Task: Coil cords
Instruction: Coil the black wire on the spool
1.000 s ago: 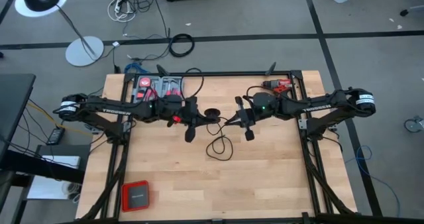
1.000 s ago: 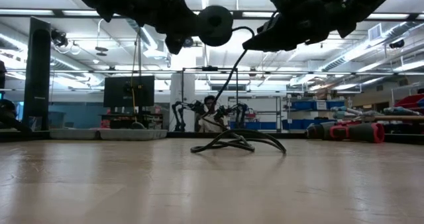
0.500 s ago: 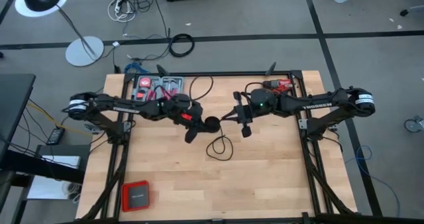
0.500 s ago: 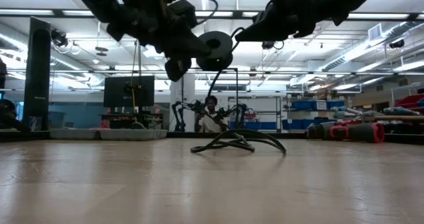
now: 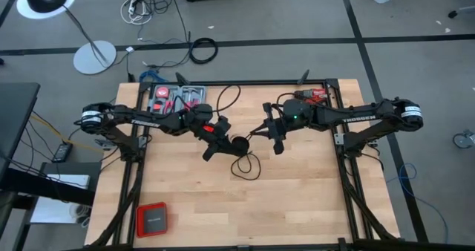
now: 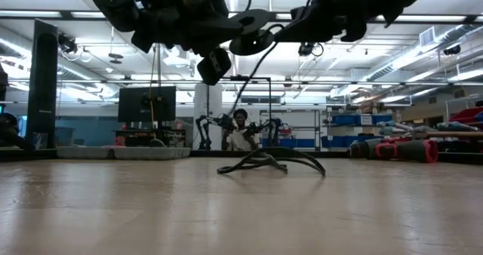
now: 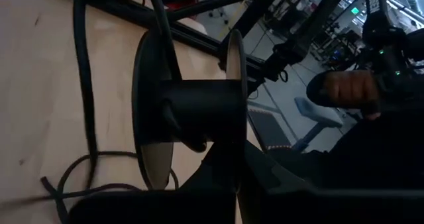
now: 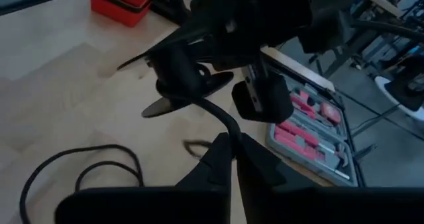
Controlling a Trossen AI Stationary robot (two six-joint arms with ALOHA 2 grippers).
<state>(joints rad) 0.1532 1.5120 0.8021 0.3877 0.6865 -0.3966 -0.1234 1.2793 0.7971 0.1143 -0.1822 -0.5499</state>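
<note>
Above the desk's [image 5: 297,206] middle, the left tool [image 5: 236,145] is gripping a black spool [image 7: 189,111]; the right tool [image 8: 230,146] is pinching the cord [image 5: 249,164].

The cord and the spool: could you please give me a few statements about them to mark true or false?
1. The left gripper holds a black spool. True.
2. The cord lies entirely flat on the table. False: part rises to the right gripper, which pinches it.
3. A red box sits near the table's front left corner. True.
4. The right gripper hangs open over the tool case. False: it is shut on the cord near the table's middle.
</note>
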